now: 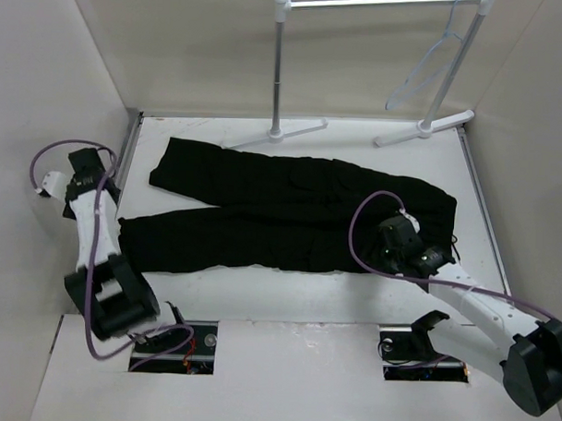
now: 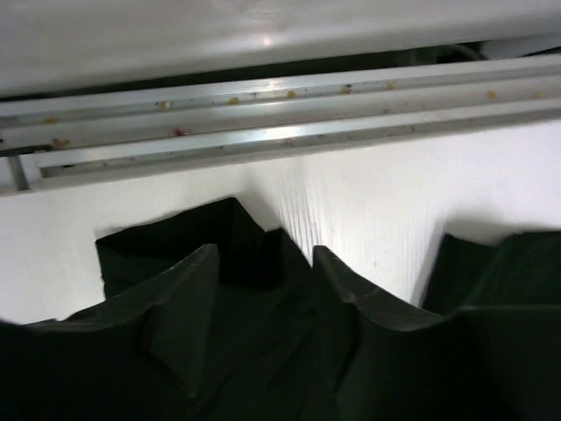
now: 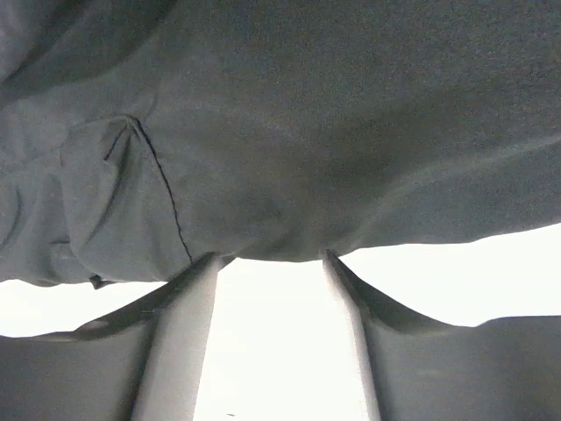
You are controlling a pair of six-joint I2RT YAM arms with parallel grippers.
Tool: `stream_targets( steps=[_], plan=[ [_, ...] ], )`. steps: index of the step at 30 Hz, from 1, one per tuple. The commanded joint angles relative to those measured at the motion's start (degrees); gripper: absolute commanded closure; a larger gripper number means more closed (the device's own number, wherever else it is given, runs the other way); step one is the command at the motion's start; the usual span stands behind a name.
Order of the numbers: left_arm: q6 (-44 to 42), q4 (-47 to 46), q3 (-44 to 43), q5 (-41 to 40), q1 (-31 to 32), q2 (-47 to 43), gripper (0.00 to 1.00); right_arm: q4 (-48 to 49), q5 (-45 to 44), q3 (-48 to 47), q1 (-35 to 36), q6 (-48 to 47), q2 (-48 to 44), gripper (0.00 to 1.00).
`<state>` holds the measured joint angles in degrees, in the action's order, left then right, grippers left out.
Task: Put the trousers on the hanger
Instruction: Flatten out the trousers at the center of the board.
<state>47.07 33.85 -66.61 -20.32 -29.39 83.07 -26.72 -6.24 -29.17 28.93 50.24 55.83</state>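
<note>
Large black soft-fabric trousers (image 1: 290, 211) lie flat on the white tabletop (image 1: 287, 298), legs to the left, waist to the right. Right gripper (image 3: 270, 260) is at the waist end, near edge. Its jaws are parted, tips touching the cloth edge, bare table between them, nothing pinched. Left gripper (image 2: 265, 254) is at the leg ends, jaws wide, cloth slack beneath, not clamped. Fabric is matte and lightly wrinkled, with one stitched seam. The thin translucent triangular hanger (image 1: 424, 68) hangs on the white metal rack (image 1: 381, 3), well apart from the trousers.

Left tool (image 2: 263, 263), jaws parted, right tool (image 3: 270, 260), jaws parted, left wrist raised, right wrist low
</note>
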Motion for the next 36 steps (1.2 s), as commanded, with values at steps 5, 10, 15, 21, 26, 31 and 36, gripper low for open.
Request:
stream_targets(
  steps=[5,10,15,21,26,31,36],
  plan=[
    [4.3,9.4,18.1,-0.2,13.4,-23.2,0.52,4.2,-0.2,-4.8,-0.4,-2.2,4.4,0.29],
    [11.4,9.8,33.5,10.1,15.7,-30.3,0.52,8.5,2.0,-4.1,-0.3,0.9,10.9,0.27],
    [12.3,4.0,37.9,10.7,18.4,-26.4,0.52,10.1,2.3,-5.2,0.4,4.4,17.6,0.41],
    [12.0,-0.4,38.5,8.4,12.7,-24.4,0.90,9.3,0.3,-3.3,2.9,9.2,18.6,0.83],
    [7.7,5.9,35.5,4.0,5.2,-29.2,1.00,-1.8,-2.4,1.1,9.1,14.0,6.1,0.85],
    [4.8,12.0,32.0,-3.0,5.0,-29.9,1.00,-10.4,-1.5,3.5,9.9,15.8,-6.0,0.80],
    [4.8,17.7,26.9,-6.3,9.1,-32.1,0.84,-10.4,-1.5,3.5,9.9,15.8,-6.0,0.80]
  ],
)
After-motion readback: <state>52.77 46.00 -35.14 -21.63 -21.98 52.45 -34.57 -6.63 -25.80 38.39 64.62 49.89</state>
